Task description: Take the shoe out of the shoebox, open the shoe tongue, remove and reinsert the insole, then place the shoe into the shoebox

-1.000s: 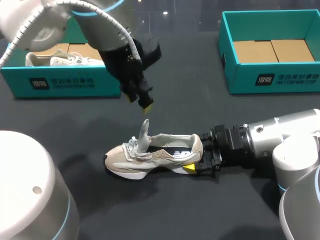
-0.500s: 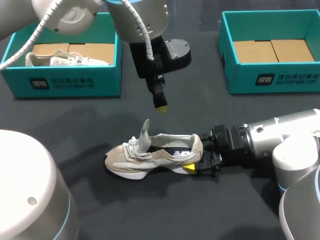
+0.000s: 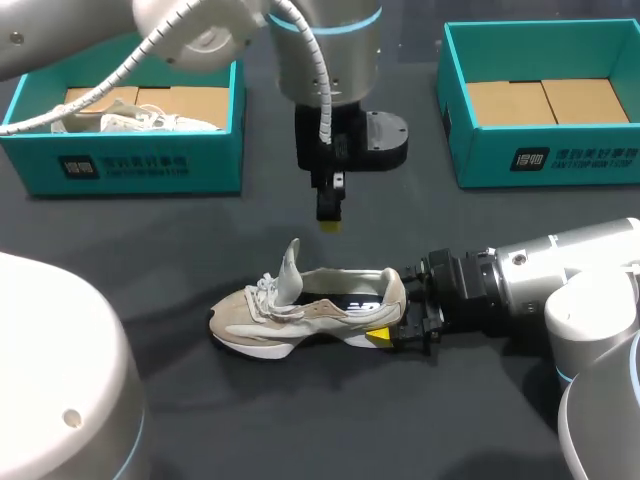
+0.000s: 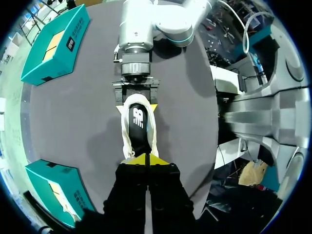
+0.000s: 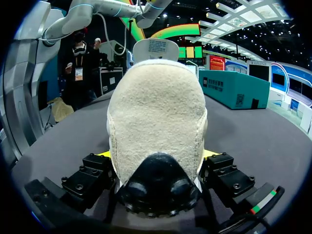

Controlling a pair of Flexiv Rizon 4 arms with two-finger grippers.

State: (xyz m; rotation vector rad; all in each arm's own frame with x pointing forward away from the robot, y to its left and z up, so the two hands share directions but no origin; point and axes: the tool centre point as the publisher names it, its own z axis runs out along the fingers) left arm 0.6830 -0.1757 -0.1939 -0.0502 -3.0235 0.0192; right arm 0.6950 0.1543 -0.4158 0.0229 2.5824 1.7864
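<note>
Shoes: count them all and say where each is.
2. One shoe on the table, heel in the right end effector; another shoe in the left box, partly arm-covered, so more may hide.

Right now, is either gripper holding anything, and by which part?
The right gripper clamps the shoe by its heel, a finger on each side. The left gripper, above the shoe, holds nothing.

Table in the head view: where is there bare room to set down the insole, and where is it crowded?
Bare: between left shoebox and shoe; between right shoebox and my right arm; in front of the shoe. Crowded: the heel, in the right gripper, left gripper above.
</note>
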